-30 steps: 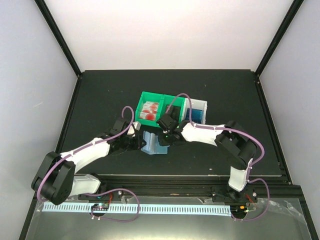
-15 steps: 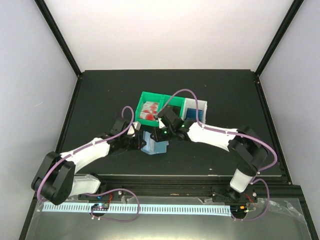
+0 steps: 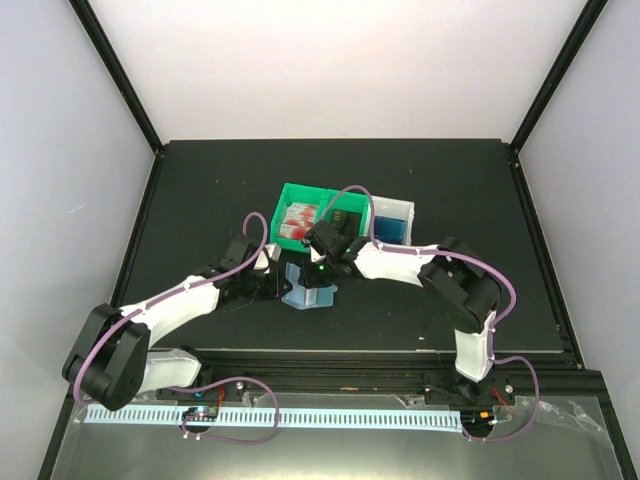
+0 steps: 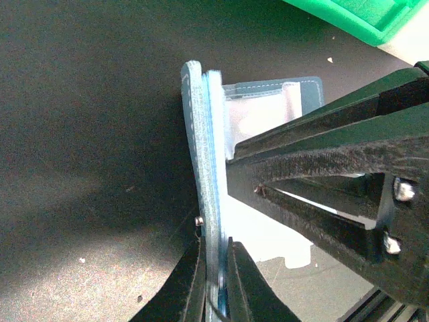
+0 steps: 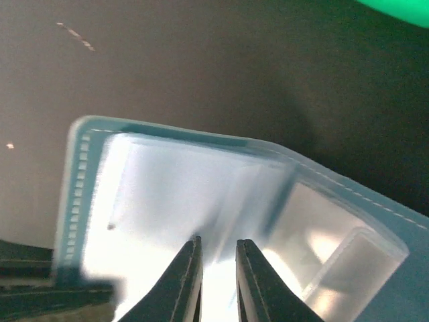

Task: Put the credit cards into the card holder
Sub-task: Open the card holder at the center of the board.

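The teal-blue card holder (image 3: 300,294) lies open on the black table between my two grippers. My left gripper (image 3: 277,287) is shut on one flap and holds it upright; the left wrist view shows the jaws (image 4: 214,268) pinching that flap (image 4: 204,154). My right gripper (image 3: 318,270) hovers just over the clear pockets (image 5: 167,188). Its jaws (image 5: 218,245) stand a narrow gap apart, and blur hides whether a card is between them. Its black fingers (image 4: 322,154) fill the right of the left wrist view. Red-and-white credit cards (image 3: 299,220) sit in the green bin (image 3: 300,190).
A white bin (image 3: 398,206) with blue cards (image 3: 393,228) stands right of the green bin, just behind the right arm. The green bin's corner shows in the left wrist view (image 4: 355,17) and the right wrist view (image 5: 402,10). Black frame rails edge the table.
My right gripper drew back toward the green bin half a second ago, then came forward and down over the open card holder. My left gripper has kept its hold on the flap without moving.
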### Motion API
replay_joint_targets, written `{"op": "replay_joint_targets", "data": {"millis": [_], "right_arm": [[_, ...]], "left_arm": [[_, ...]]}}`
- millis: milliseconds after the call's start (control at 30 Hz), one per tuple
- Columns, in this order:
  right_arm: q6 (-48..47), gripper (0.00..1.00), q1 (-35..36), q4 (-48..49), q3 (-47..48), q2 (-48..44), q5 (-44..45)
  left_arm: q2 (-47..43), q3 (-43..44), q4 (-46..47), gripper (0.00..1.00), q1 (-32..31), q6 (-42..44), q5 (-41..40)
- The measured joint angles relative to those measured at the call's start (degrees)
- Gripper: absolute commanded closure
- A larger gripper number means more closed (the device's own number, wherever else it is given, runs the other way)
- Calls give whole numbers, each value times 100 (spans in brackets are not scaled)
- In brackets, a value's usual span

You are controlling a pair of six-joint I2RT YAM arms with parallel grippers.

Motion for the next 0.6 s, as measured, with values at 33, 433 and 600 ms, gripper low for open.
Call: {"op": "replay_joint_targets", "data": {"millis": [33, 433, 600], "right_arm": [[22, 80, 2, -103, 0, 2, 131], [-125, 53, 37, -785, 85, 0, 1126], [-262, 45, 166, -898, 225, 2, 1167]], "left_arm": [[0, 0, 2, 98, 0, 0, -2], [-83, 0, -59, 76, 0, -15, -160], [-192, 0, -122, 68, 0, -31, -352]]}}
